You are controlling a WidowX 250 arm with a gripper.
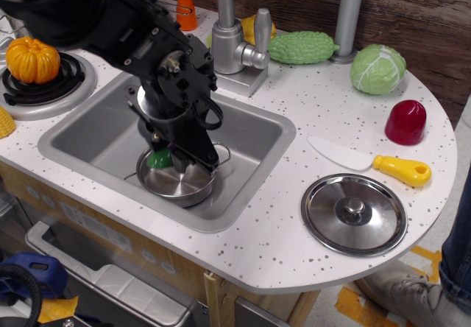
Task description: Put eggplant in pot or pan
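The shallow shiny steel pot (175,183) with wire loop handles sits in the sink basin (96,139). My black gripper (179,157) hangs over the pot's far rim, shut on the eggplant (159,159). Only the eggplant's green stem cap shows, at the gripper's left side above the pot's rim; its purple body is hidden behind the fingers.
A steel lid (354,214) lies on the counter at the right, with a yellow-handled knife (377,163), a red pepper (405,122), a cabbage (377,68) and a green bumpy vegetable (302,47) behind it. The faucet (234,43) stands behind the sink. An orange pumpkin (31,58) sits on the burner at left.
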